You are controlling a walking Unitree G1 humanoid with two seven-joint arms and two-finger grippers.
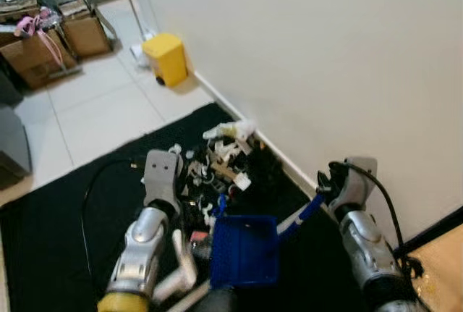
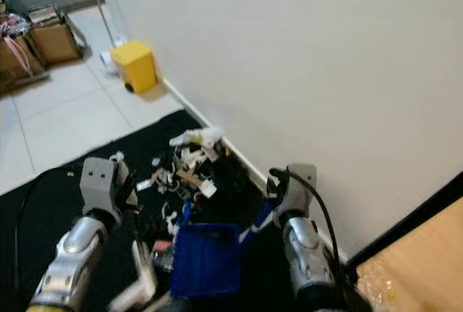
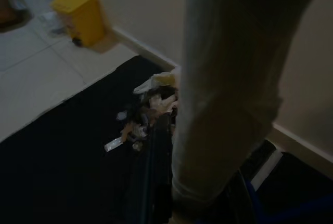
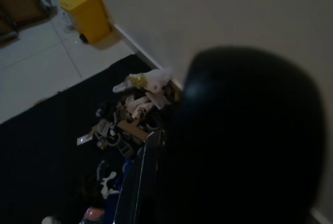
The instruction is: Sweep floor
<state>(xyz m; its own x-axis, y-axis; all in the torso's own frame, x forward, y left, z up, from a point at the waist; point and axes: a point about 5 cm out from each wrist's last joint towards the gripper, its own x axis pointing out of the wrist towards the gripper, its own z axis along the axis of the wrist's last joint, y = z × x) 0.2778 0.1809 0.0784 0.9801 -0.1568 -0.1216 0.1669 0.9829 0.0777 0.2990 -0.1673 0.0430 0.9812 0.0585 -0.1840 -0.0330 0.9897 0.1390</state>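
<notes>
Most litter (image 1: 221,156) lies on the black mat (image 1: 58,225) at twelve o'clock of my blue dustpan (image 1: 244,249). I'd draw short strokes toward it; both grippers' fingers unreadable.

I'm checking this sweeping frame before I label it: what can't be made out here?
- Left gripper: fingers hidden by its own wrist, head views; a pale blurred pole blocks the left wrist view.
- Right gripper: grip on the blue handle hidden; a dark blob blocks the right wrist view.
- Litter pile: pieces too small to identify.
- Blue dustpan: contents unclear.
</notes>
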